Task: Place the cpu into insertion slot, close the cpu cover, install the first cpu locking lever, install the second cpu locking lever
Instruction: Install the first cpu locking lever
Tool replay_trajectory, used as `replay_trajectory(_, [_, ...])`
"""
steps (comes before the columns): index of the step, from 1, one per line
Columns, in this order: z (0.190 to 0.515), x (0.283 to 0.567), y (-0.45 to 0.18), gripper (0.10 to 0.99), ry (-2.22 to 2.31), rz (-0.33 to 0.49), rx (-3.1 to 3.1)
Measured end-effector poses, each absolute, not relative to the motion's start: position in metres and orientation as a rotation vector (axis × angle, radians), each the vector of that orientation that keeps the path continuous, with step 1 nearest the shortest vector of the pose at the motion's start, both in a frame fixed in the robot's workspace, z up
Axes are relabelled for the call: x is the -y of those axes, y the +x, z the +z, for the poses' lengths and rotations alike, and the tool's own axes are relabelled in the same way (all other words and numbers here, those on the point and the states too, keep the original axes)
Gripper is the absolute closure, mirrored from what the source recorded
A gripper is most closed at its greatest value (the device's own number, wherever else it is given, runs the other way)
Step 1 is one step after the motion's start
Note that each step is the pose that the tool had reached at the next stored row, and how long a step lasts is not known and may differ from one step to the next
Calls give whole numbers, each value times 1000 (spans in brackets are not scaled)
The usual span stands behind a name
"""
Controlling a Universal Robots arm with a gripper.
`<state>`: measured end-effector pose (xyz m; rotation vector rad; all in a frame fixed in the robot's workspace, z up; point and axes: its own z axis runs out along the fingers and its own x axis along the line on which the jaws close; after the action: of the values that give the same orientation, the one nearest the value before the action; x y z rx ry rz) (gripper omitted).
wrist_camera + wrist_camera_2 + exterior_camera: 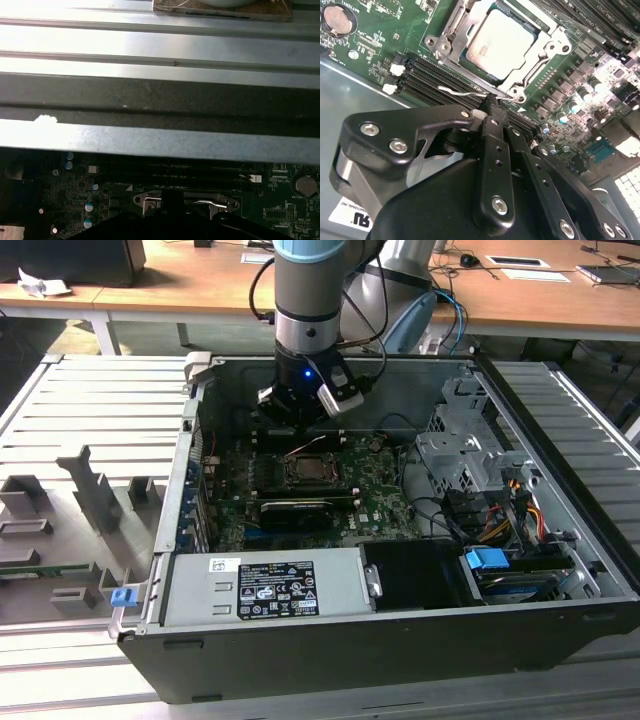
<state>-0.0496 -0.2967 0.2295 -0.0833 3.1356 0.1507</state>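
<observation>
**CPU seated under its cover, gripper at a lever**

While the arm hangs inside the open computer case [400, 660], the gripper [492, 107] sits low over the green motherboard [385, 495], near the case's far wall in the exterior view. Its black fingers [495, 130] are drawn together with no visible gap, and the tips meet a thin silvery locking lever [462, 92] that runs along one edge of the insertion slot [517, 90]; whether they truly pinch the wire I cannot tell. Within that slot lies the cpu [500, 42], its dull metal face showing through the window of the cpu cover [452, 40], which lies flat around it. Black memory slots [435, 80] run just beside the socket, between it and the gripper's body. A coin battery [337, 17] sits near one corner of the motherboard, well apart from the socket.
</observation>
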Motion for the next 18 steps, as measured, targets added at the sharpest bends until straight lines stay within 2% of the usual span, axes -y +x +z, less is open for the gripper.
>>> replay_trajectory(18, [217,290,-29,980,-91,153,-3133])
